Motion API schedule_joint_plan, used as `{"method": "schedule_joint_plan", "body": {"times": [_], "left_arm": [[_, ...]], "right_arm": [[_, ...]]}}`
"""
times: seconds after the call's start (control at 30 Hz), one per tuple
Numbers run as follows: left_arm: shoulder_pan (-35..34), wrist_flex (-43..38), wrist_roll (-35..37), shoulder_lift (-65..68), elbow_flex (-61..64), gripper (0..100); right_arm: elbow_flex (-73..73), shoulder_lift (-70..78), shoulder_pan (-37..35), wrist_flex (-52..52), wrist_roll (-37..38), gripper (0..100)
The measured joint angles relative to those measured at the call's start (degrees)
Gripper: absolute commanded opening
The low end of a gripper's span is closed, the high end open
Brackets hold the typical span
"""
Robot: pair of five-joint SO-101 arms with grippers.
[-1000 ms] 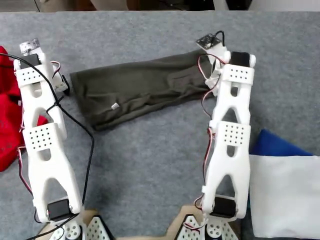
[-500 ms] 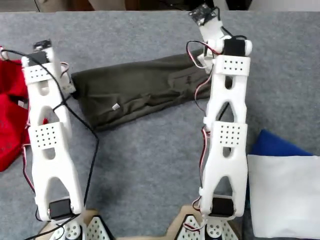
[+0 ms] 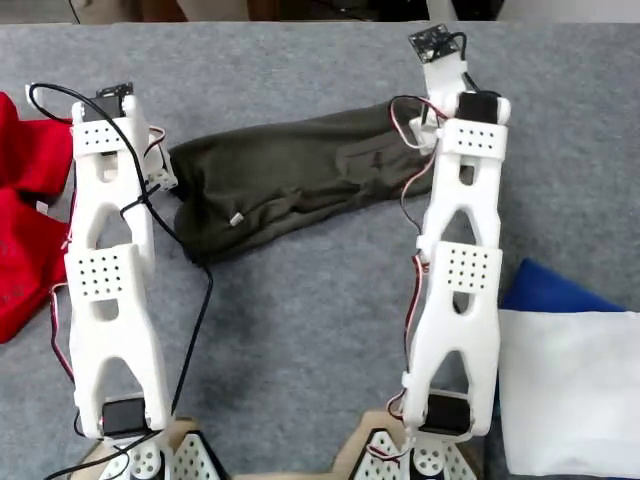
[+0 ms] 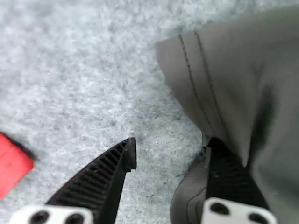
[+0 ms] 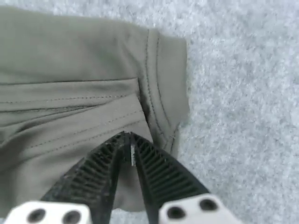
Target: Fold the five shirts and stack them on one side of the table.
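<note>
One olive shirt (image 3: pixel 290 185), narrowed to a long band, lies slantwise across the far middle of the counter (image 3: pixel 300 340), with its left end nearer than its right.

Left gripper (image 4: pixel 173 149): at the band's left end, jaws apart. One tip is over bare counter and the other is against the hemmed edge of the cloth. Nothing is held.

Right gripper (image 5: pixel 128 140): over the band's right end, just inside the stitched hem, jaws closed tip to tip. We cannot tell whether a pinch of cloth sits between them.

Step in hand, as we judge it: folding the band end over end. To do it well, we would:
- close the left jaws on every layer at the hem, not on the top one alone;
- lift both ends evenly;
- lay one end squarely on the other, edges aligned and no crease trapped.

Risk: the soft knit may slip, or its layers may part.

Containers: we list none, and the counter itself serves.
- Near right: a white shirt (image 3: pixel 565 385), folded flat, rests on a blue shirt (image 3: pixel 545 290) whose corner shows at its far left.
- Left edge: a red shirt (image 3: pixel 25 240) lies rumpled beside the left arm, well apart from that stack.
</note>
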Motion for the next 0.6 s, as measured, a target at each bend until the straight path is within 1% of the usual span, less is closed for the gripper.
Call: {"method": "schedule_joint_plan", "body": {"times": [0.1,0.2,0.27,0.33,0.43,0.5,0.6], "left_arm": [[-1.1,0.0,-0.1,-1.8,0.4,25],[-3.3,0.0,0.0,-7.1,1.8,25],[-3.8,0.0,0.8,-10.9,3.4,25],[-3.3,0.0,3.4,-14.3,4.1,25],[-0.4,-0.7,9.7,-16.7,4.2,22],[2.9,-4.0,12.9,-16.4,4.6,18],[6.7,-11.5,16.0,-12.7,4.8,12]], "right_arm": [[-1.0,0.0,0.1,0.3,-0.1,0.6],[-2.5,0.0,-0.7,1.3,-0.1,0.6],[-2.5,0.0,-2.0,1.7,-0.1,0.6],[-2.0,0.0,-3.3,1.7,-0.1,0.6],[1.4,0.0,-4.0,1.7,0.0,0.6],[3.7,0.0,-3.9,1.7,0.0,0.6],[4.7,0.0,-3.9,1.6,0.4,0.6]]}}
